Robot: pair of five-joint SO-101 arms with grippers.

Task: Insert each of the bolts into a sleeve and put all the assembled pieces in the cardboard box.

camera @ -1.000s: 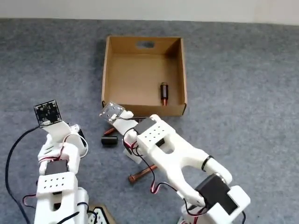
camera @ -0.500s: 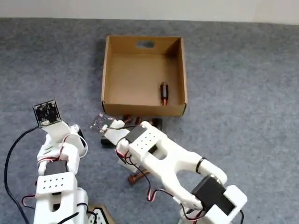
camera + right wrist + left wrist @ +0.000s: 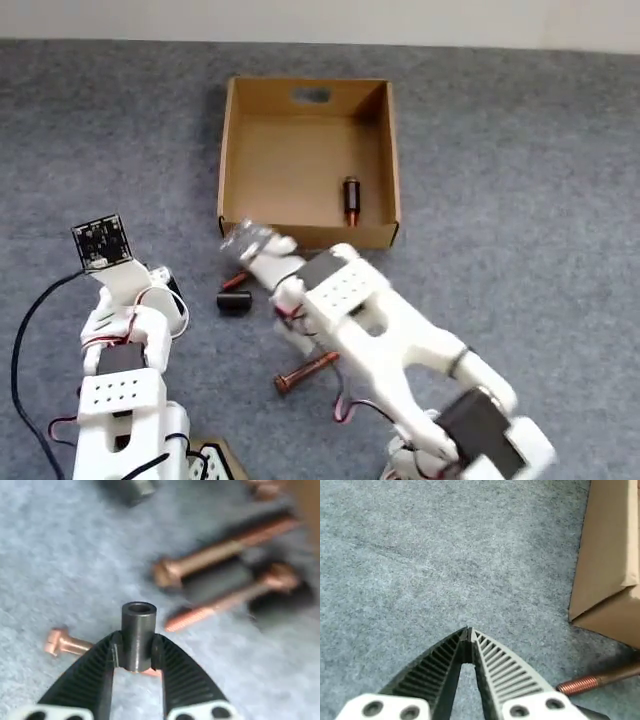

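My right gripper (image 3: 137,645) is shut on a black sleeve (image 3: 138,622), held upright just above the carpet. Past it lie two copper bolts (image 3: 225,550) (image 3: 235,597), and a third bolt's head (image 3: 60,642) lies beside the fingers. In the high view the right arm (image 3: 350,300) reaches across the carpet in front of the cardboard box (image 3: 230,150), where one assembled piece (image 3: 351,197) lies. A loose sleeve (image 3: 234,301) and a bolt (image 3: 307,371) lie nearby. My left gripper (image 3: 468,632) is shut on nothing over bare carpet, near the box corner (image 3: 607,570) and a bolt (image 3: 595,681).
The left arm (image 3: 125,330) stands at the front left, apart from the parts. Grey carpet covers the table, with open room left and right of the box. A small cardboard piece (image 3: 215,460) lies at the front edge.
The right arm swung left along the box front, then back to the right; it is blurred now. The left arm has stayed still.
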